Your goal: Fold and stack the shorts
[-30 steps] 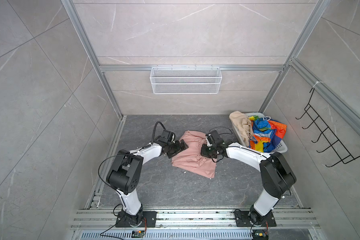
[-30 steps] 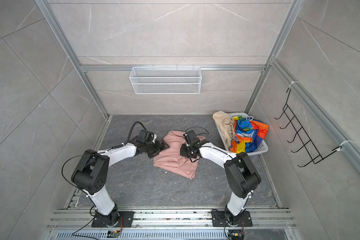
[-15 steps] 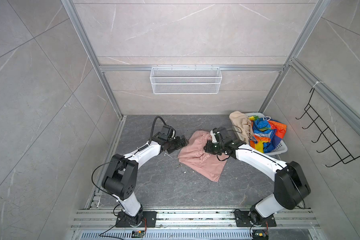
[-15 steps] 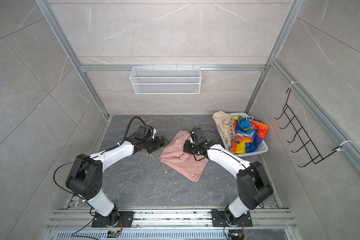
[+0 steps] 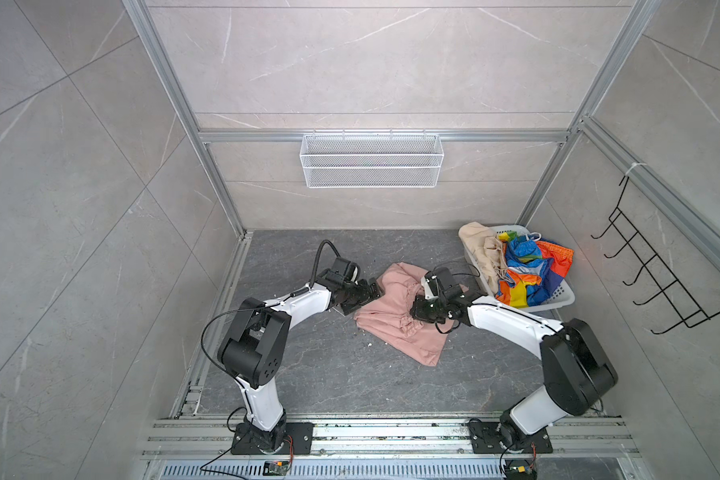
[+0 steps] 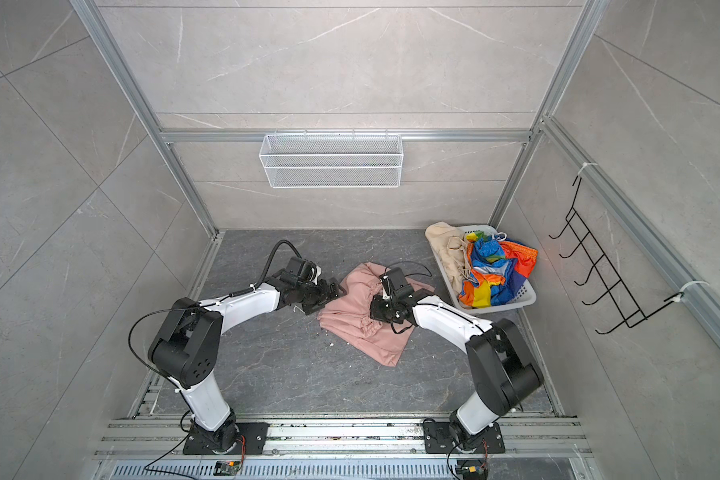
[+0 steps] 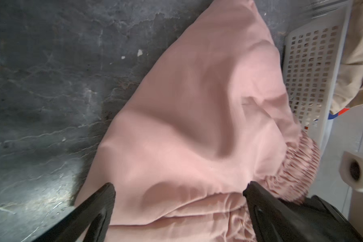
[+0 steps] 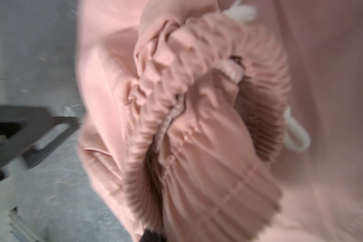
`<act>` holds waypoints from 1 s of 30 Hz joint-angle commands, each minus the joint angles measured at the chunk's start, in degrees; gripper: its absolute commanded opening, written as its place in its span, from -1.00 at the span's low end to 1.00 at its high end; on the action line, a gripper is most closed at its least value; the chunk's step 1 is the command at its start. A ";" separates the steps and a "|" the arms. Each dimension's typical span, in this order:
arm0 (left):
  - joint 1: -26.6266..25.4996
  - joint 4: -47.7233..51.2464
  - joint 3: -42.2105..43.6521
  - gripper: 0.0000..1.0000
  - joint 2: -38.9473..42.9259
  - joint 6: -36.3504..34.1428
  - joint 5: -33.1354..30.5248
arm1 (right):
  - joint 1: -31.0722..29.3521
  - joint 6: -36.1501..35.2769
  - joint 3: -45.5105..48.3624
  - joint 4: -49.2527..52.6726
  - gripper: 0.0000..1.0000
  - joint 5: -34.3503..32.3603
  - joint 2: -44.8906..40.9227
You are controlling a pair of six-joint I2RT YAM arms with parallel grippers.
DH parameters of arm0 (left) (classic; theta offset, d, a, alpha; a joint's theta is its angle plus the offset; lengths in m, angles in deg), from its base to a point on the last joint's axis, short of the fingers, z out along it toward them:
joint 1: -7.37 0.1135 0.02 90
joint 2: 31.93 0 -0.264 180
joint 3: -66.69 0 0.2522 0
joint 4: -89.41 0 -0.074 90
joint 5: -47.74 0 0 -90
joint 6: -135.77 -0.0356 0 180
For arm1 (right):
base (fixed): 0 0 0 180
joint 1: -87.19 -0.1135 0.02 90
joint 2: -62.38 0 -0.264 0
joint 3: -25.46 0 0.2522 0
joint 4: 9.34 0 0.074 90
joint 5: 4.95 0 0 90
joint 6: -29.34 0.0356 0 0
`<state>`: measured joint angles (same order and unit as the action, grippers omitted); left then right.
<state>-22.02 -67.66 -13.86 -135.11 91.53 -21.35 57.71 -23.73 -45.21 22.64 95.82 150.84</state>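
Observation:
The salmon-pink shorts [image 5: 395, 324] [image 6: 362, 332] lie crumpled in the middle of the floor in both top views. My right gripper [image 5: 417, 309] [image 6: 378, 311] is shut on their gathered waistband [image 8: 197, 130], and fabric hides its fingertips in the right wrist view. My left gripper [image 5: 368, 296] [image 6: 334, 296] stands open at the shorts' left edge. Its fingers [image 7: 101, 201] straddle pink cloth [image 7: 187, 125] without pinching it. The beige shorts [image 5: 481, 249] and the rainbow-striped shorts [image 5: 524, 272] sit heaped in the white basket [image 5: 560, 301] at the right.
A white wire basket [image 5: 371, 160] hangs on the back wall. A black hook rack [image 5: 657, 286] sticks out from the right wall. Metal rails [image 5: 350, 432] run along the front edge, and another rail [image 5: 221, 299] along the left side of the dark stone floor.
The right gripper pulled the pink shorts a little to the right, then back toward the front. The left gripper stayed open beside their left edge, shifting only slightly.

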 commanded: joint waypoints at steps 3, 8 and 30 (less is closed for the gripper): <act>-2.46 -3.68 -3.19 0.99 -1.82 2.37 2.35 | 1.31 -1.73 -0.02 3.80 -1.00 -0.32 -9.86; -2.80 -3.98 -2.23 0.99 -2.63 2.15 2.21 | 6.27 -1.71 9.82 -0.10 -1.00 1.10 -10.88; -9.39 -8.20 -5.13 0.99 -5.52 7.13 4.93 | 10.41 -3.11 10.95 13.66 0.01 -12.98 -17.57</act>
<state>-29.69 -72.21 -19.28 -138.43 95.59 -19.14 67.94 -25.85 -29.63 27.73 89.24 137.27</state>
